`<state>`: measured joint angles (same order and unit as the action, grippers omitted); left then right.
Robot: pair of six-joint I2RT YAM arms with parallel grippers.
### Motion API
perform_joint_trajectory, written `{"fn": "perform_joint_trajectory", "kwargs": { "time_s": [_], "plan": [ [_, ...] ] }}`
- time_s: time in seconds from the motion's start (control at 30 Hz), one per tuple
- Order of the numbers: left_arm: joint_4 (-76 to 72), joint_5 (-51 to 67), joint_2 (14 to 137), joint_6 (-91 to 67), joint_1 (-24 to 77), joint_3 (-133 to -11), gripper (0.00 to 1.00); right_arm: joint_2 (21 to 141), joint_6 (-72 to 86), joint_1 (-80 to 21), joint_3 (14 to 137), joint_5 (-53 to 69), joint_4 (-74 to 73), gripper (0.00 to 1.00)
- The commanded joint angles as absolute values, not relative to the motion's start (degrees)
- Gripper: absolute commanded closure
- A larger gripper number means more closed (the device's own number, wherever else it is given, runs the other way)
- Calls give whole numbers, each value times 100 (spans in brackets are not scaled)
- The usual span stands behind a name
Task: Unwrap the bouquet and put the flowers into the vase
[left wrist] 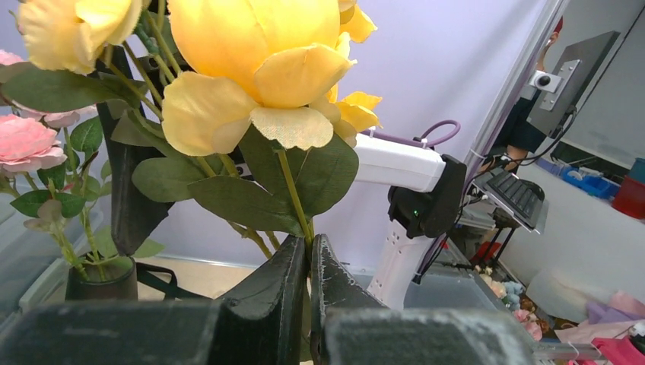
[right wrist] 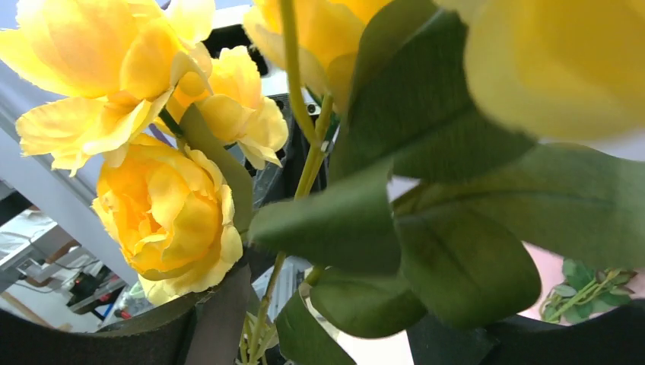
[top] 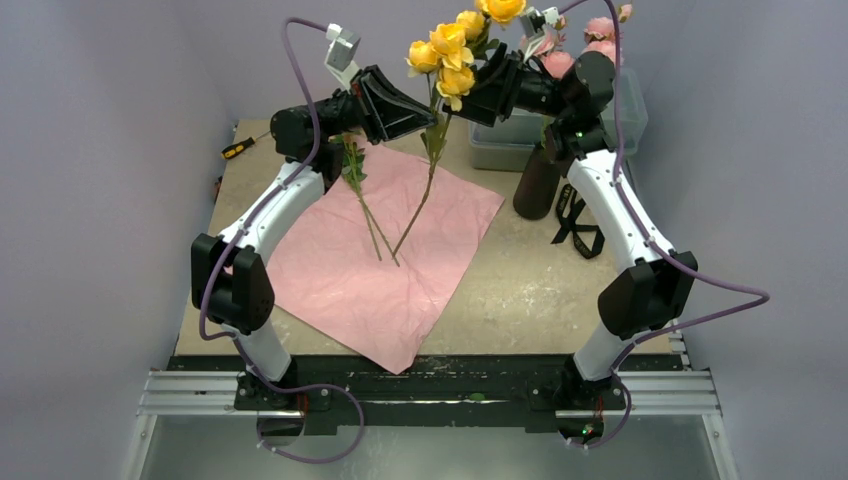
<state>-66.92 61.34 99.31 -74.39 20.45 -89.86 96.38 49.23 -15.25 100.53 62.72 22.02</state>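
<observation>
Flowers (top: pixel 452 58) near upright, blooms up, stems pointing down at pink paper (top: pixel 340 285); left tool (top: pixel 432 112) clamped on them, right tool (top: pixel 472 92) apart.

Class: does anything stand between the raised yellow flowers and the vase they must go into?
Yes. Seen from above, the right gripper and its arm lie between the yellow flowers, held by the left gripper, and the vase, which holds pink flowers.
</observation>
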Motion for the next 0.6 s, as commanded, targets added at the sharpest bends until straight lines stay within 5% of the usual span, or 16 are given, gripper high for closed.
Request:
{"fn": "perform_joint_trajectory", "kwargs": {
  "time_s": [0.0, 0.07, 0.27, 0.33, 0.37, 0.47, 0.57],
  "plan": [
    [-6911, 6148, 9720, -7379, 2060, -9158, 100, 9499, 5197, -1586, 10264, 6458, 2608, 29],
    [-6902, 6157, 9721, -7370, 2093, -9158, 100, 9501, 5244, -1588, 10269, 6492, 2655, 39],
    [-6595, 6161, 9704, -7112, 2110, -9014, 100, 9486, 5252, -1591, 10287, 6646, 2782, 98],
    [-6079, 6111, 9695, -6652, 2025, -8975, 100, 9454, 5239, -1590, 10305, 6710, 2826, 100],
    [-5848, 6014, 9682, -6505, 1938, -8940, 91, 9437, 5243, -1579, 10301, 6729, 2836, 100],
    [-5531, 5736, 9725, -6446, 1617, -8886, 42, 9353, 5240, -1496, 10221, 6719, 2826, 100],
    [-5167, 5575, 9814, -6406, 1321, -8926, 27, 9239, 5141, -1308, 10073, 6650, 2659, 100]
  ]
}}
